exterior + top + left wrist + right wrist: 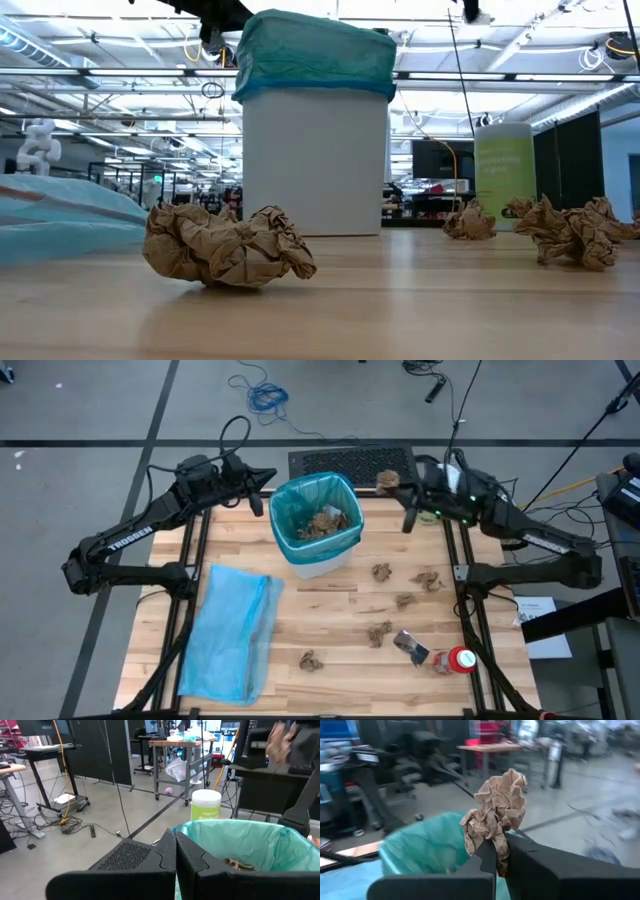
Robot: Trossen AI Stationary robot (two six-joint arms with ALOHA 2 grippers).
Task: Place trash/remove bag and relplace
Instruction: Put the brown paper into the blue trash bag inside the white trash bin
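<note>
Crumpled brown paper wad point(496, 812) sits pinched between the right gripper's point(500, 854) pressed-together fingers, held up beside the bin point(318, 560), not yet over its mouth. It looks light, soft and springy, so a pinch across any fold should hold, though a thin fold could slip. The teal bag point(285, 510) lining the bin already holds several wads point(325, 523). More wads point(404, 600), a silvery wrapper point(409, 647) and a red-and-white object point(461, 659) lie on the table point(330, 630). The left gripper point(175, 857), jaws shut and empty, waits at the bin's far rim. A pale blue bag point(228, 630) lies flat nearby.
</note>
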